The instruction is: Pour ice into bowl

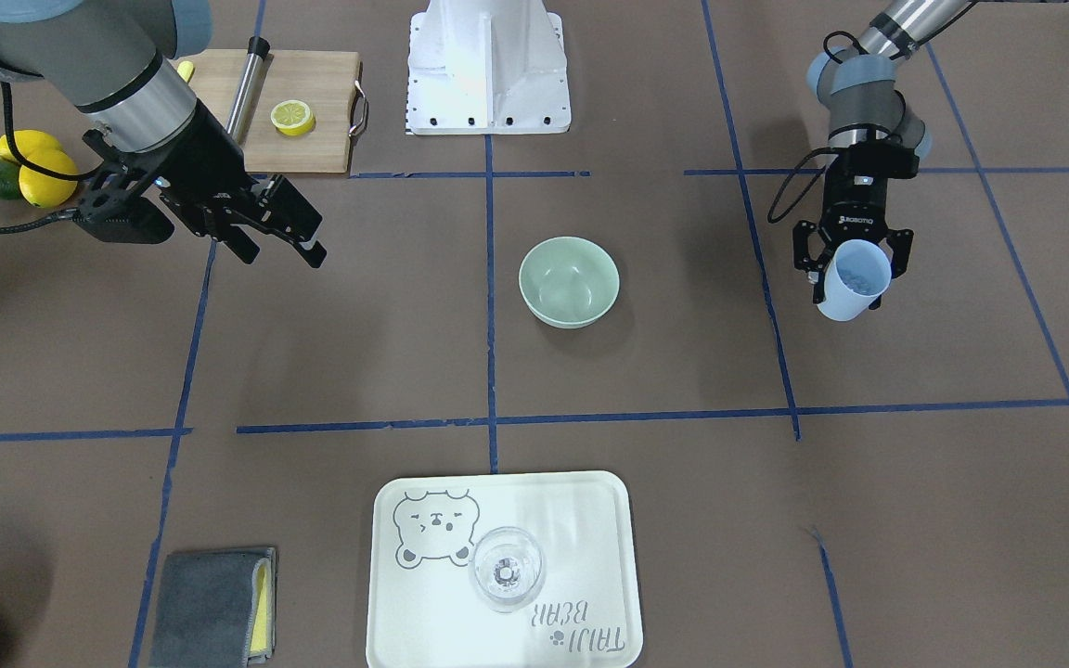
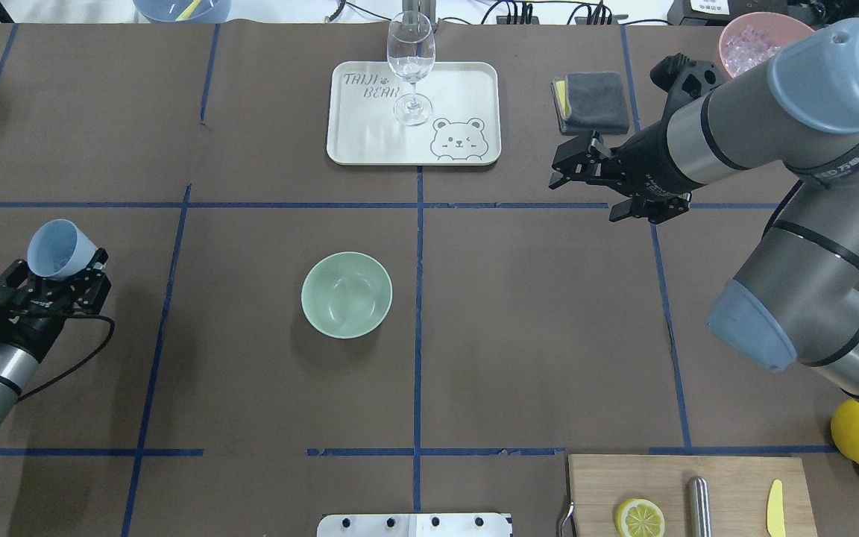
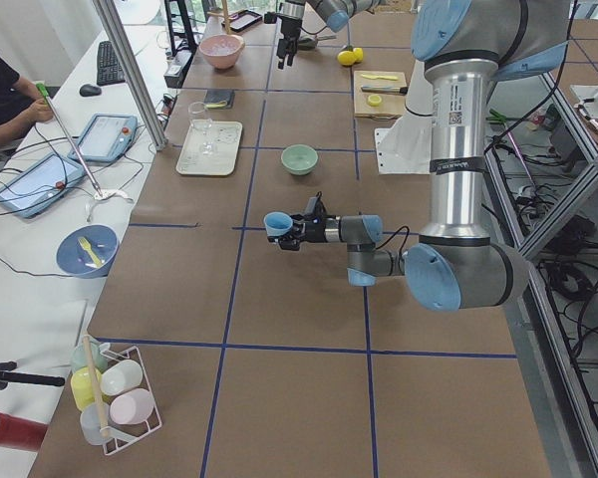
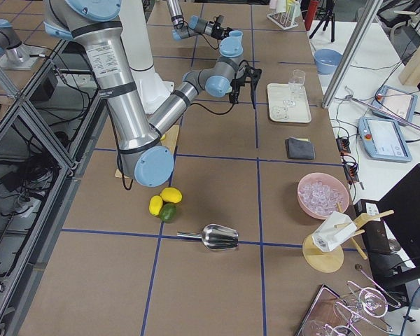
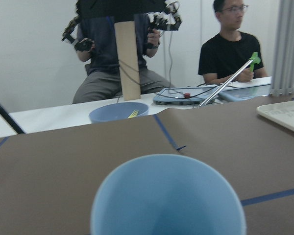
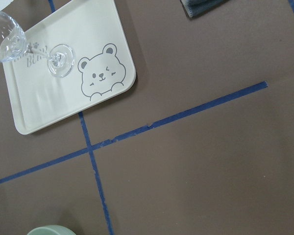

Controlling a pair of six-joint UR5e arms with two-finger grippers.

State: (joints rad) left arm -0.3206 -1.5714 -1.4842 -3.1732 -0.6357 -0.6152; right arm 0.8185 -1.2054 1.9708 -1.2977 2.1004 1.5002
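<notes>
As it stands, round mint-green bowl (image 2: pixel 347 294), smooth-sided

Bright, even and diffuse from overhead in every view, leaving only soft, faint-edged shadows on the brown table (image 1: pixel 915 482) beside the bowl (image 1: pixel 569 281). Blows out toward white glare on the tray (image 1: pixel 590 520) and the robot's base (image 1: pixel 488 65), with small glints on the clear glass (image 2: pixel 410 56) in the overhead view. Looks crisp in the fixed cameras, yet turns soft and out of focus on the light blue cup (image 5: pixel 167 196) filling the bottom of the left wrist view, with mild haze over the pale wall (image 5: pixel 34 58) behind.
</notes>
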